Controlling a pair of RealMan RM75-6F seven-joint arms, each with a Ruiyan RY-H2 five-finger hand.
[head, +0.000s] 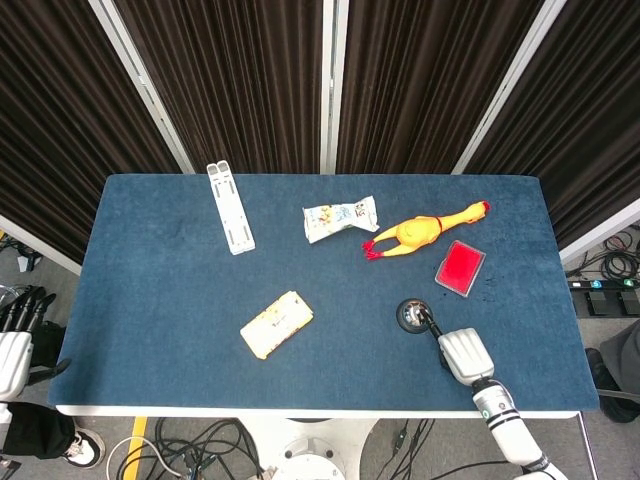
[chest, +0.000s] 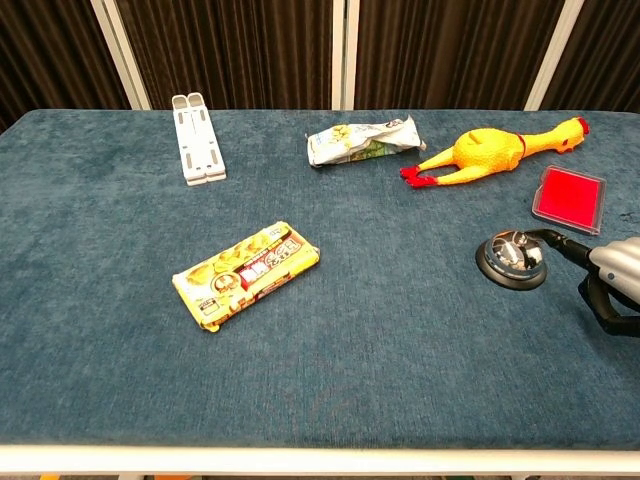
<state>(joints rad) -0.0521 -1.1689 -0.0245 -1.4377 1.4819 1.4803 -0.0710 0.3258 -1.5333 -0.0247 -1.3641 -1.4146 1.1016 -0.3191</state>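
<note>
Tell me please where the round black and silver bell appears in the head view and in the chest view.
Head view: the bell lies right of centre, around the middle of the table's depth, just beyond the right hand.
Chest view: the bell lies at the right, beside the right hand.
Shared landmark: the red box lies behind and to the right of the bell in both.
</note>
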